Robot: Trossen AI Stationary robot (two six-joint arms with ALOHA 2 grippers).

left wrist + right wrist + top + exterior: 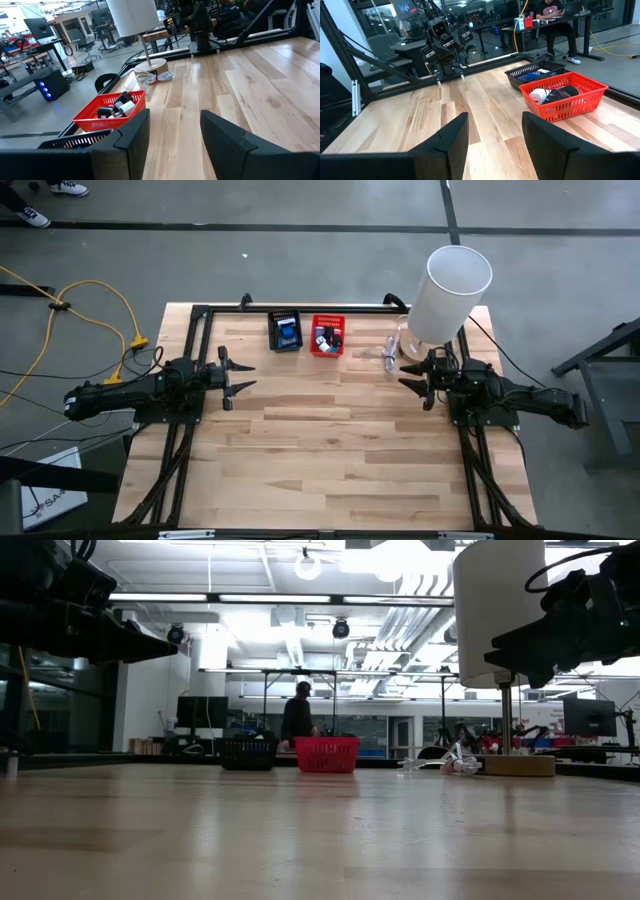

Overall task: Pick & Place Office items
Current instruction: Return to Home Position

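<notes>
Some office items lie in two mesh baskets at the table's far edge. A white roll and black pieces (547, 95) are in the red basket (327, 336), and a blue piece (287, 331) is in the black basket (285, 330). A small clear-and-white heap (385, 350) rests on the table beside the lamp's base. My left gripper (248, 377) hovers open over the table's left side, pointing level toward the right. My right gripper (405, 375) hovers open over the right side, facing it. Nothing is between the fingers of either gripper (175, 135) (495, 135).
A tall white cylinder lamp (450, 285) stands on a round wooden base (150, 65) at the far right, just behind my right arm. A black metal frame (300, 308) runs along the table's far edge and sides. A person (555, 12) sits at a desk beyond the table.
</notes>
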